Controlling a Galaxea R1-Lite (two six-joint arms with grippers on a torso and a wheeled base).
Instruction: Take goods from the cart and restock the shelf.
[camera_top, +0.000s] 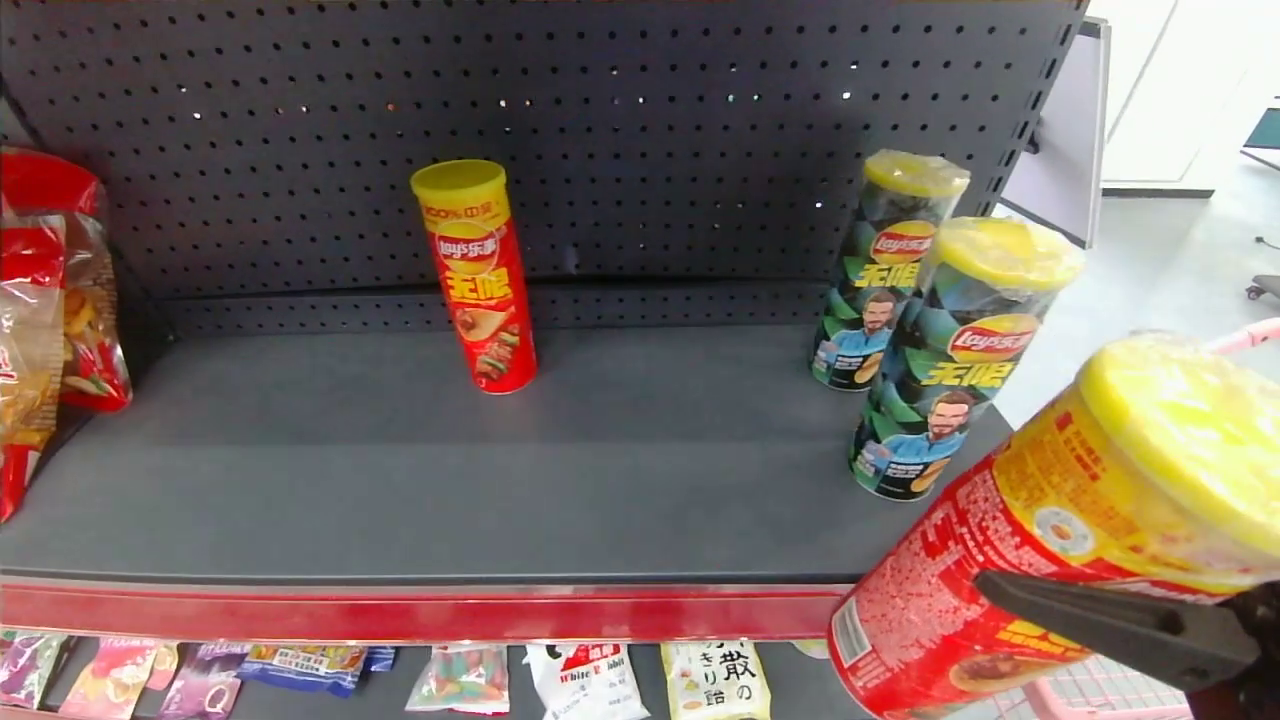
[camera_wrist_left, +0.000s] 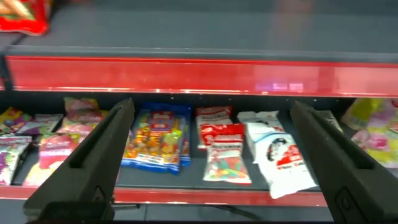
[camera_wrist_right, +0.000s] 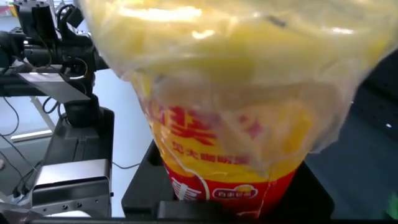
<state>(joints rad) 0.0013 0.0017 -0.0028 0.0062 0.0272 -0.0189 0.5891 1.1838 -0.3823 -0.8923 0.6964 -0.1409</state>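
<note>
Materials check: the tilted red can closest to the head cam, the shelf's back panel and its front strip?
tilted red can: glossy printed tube, probably paperboard. Its yellow lid looks like plastic under clear film, which shows crinkles and glare.
back panel: matte dark perforated sheet, likely painted metal, with light showing through its regular holes.
front strip: glossy red, either plastic or painted metal, can't tell which.

1. A wrapped red can, its yellow lid under clear film, is held tilted in the air off the front right corner of the shelf
2. A second red can stands upright near the back panel, left of centre
3. A rear green can and a front green can stand upright just beside each other at the right end
</note>
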